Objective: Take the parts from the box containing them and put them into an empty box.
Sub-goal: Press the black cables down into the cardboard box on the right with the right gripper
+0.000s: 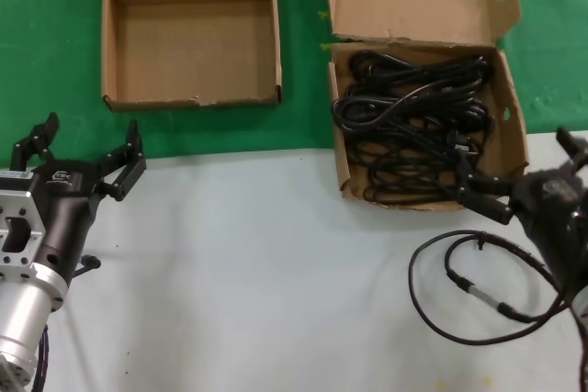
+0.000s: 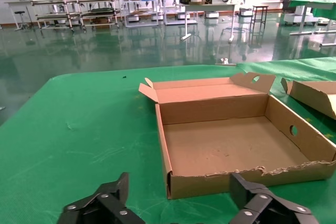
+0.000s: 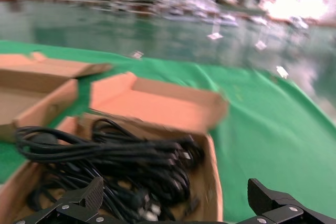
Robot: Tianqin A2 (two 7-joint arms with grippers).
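Green cloth backs two corrugated boxes; glossy looped cords (image 1: pixel 411 117) lie just beyond the spread right end effector (image 1: pixel 533 167).

The empty box (image 1: pixel 193 39) is open from above (its short flap folded back); the cords (image 1: pixel 413 126) crowd the other box (image 1: pixel 513 130).

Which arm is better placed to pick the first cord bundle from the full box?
The right. Its end effector is open at the near edge of the box of cords; the left end effector sits open, nearer the empty box.
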